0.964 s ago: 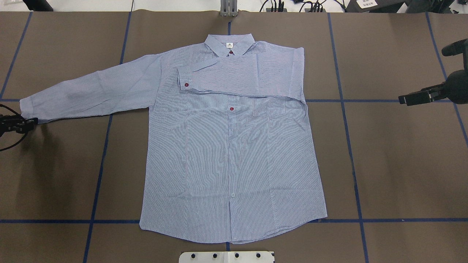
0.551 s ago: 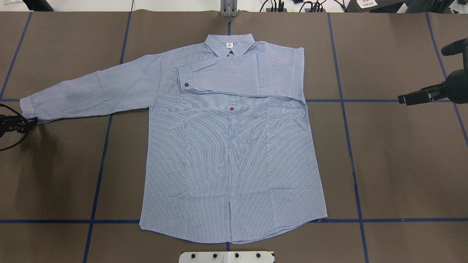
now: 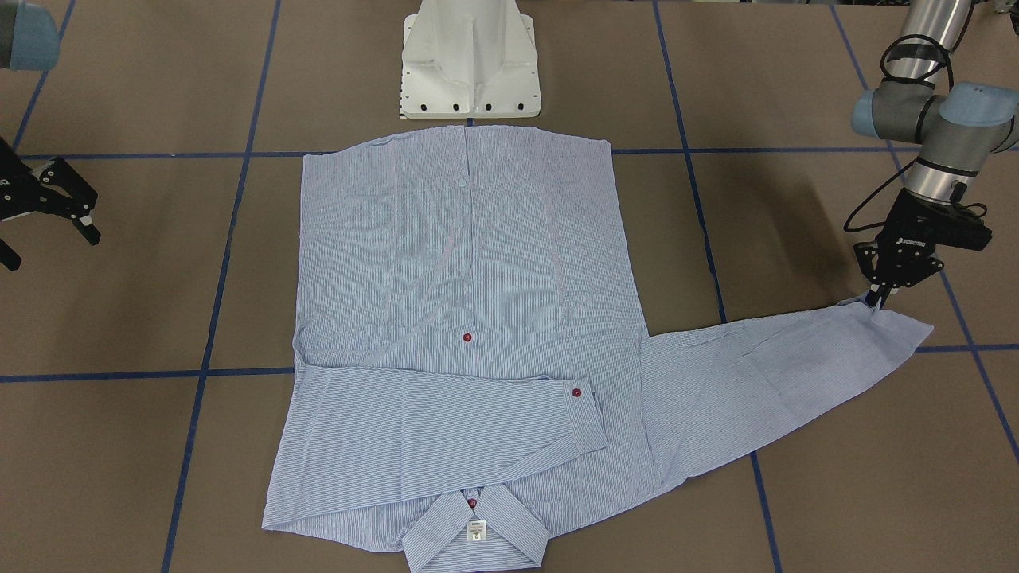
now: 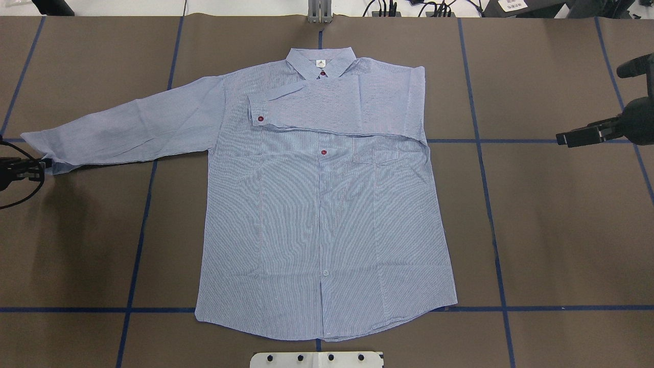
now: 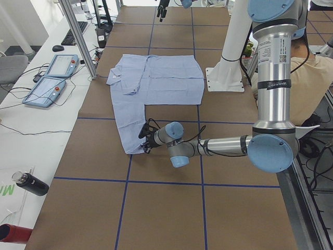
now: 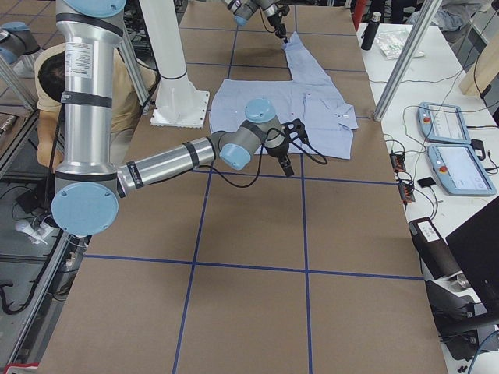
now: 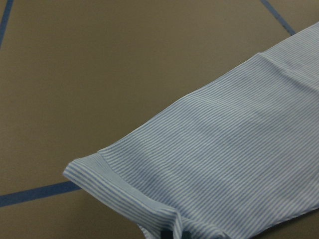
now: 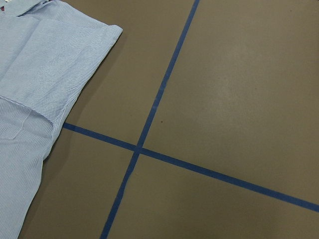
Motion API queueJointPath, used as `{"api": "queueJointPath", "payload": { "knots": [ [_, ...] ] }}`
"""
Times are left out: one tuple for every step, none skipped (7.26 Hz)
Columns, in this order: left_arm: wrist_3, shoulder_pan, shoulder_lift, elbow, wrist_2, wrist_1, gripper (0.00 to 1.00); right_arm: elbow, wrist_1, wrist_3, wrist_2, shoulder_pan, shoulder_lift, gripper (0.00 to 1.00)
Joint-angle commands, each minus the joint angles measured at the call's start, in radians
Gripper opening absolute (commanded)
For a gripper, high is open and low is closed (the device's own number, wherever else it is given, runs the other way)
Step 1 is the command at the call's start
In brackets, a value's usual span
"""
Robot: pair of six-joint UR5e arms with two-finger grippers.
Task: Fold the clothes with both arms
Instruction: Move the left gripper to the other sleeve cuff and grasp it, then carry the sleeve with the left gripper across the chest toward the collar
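**Two-arm shirt fold, sleeve stage.** The shirt [image 4: 327, 214] lies flat, front up and buttoned, at the centre of the counter [image 4: 562, 230]. In the overhead view its collar [image 4: 320, 61] is at 12 o'clock. Its hem is at 6 o'clock, just beside the robot's white pedestal base [image 3: 470, 64].

The folded sleeve [image 4: 332, 107] already lies across the chest just below the collar. The outstretched sleeve [image 4: 133, 133] runs out toward 9 o'clock. The left gripper [image 3: 878, 299] has its fingers together, clamped on the near corner of that sleeve's cuff [image 7: 114, 179], and the cloth bunches slightly at the pinch. A hold at the very end of the sleeve probably lets the whole length be lifted and laid over the chest to match the other side.

The right gripper [image 4: 563, 139] hangs at 3 o'clock, fingers apart and holding nothing, well apart from the cloth. It is probably placed clear so as not to disturb the finished fold.

The counter is covered in a matt brown sheet, marked into large squares by blue tape lines [image 4: 138, 240]. Around it stand white side benches with operator panels [image 5: 52, 78], a dark bottle [image 5: 31, 183] and an aluminium frame post [image 5: 78, 36]. A person [image 5: 315, 73] sits behind the robot.
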Motion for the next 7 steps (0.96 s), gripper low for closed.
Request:
{"api": "queueJointPath", "payload": {
  "knots": [
    [0.000, -0.004, -0.102, -0.176, -0.010, 0.306, 0.00, -0.002, 0.000, -0.001, -0.002, 0.001, 0.000, 1.00],
    [0.000, -0.002, -0.205, -0.254, -0.010, 0.517, 0.00, -0.002, 0.000, -0.001, -0.003, 0.001, 0.000, 1.00],
    [-0.009, 0.001, -0.370, -0.267, -0.012, 0.743, 0.00, -0.004, 0.000, 0.001, -0.003, -0.001, 0.000, 1.00],
    [-0.014, 0.016, -0.540, -0.252, -0.012, 0.953, 0.00, -0.008, 0.000, 0.001, -0.003, -0.001, 0.000, 1.00],
    [-0.022, 0.048, -0.655, -0.240, -0.010, 1.077, 0.00, -0.010, 0.000, 0.001, -0.003, -0.001, 0.002, 1.00],
    [-0.079, 0.071, -0.764, -0.156, -0.010, 1.099, 0.00, -0.010, 0.000, 0.001, -0.003, -0.001, 0.002, 1.00],
    [-0.141, 0.100, -0.893, -0.023, -0.006, 1.099, 0.00, -0.010, 0.000, 0.001, -0.003, -0.001, 0.002, 1.00]
  ]
}}
